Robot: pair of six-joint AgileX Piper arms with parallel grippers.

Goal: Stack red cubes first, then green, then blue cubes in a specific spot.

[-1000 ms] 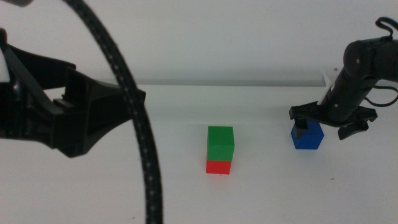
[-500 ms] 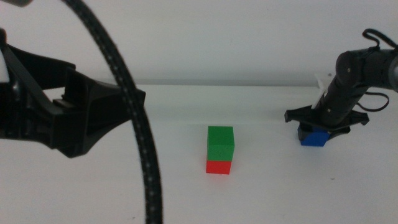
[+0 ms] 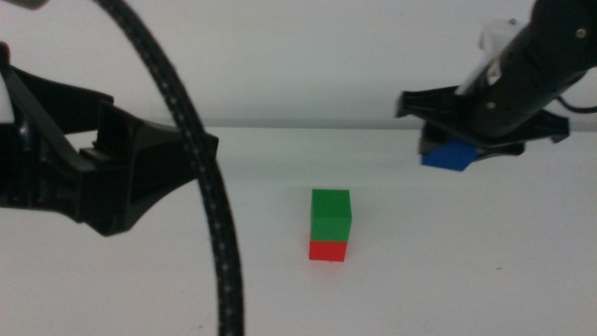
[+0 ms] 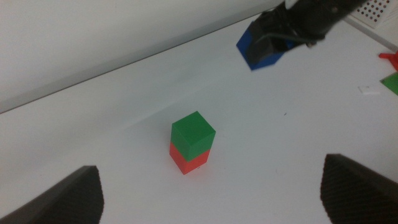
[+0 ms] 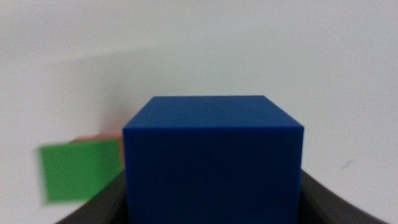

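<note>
Your right gripper [image 3: 454,147] is up in the air over the right side of the desk [image 3: 187,289], toward the far edge. Its jaws are closed tight on the blue cube [image 3: 446,156], so the cube is off the desk. The green cube [image 3: 330,215] sits right on top of the red cube [image 3: 327,250] near the middle of the desk. Your left gripper [image 4: 211,193] waits over the left side with its jaws wide apart and nothing between them.
</note>
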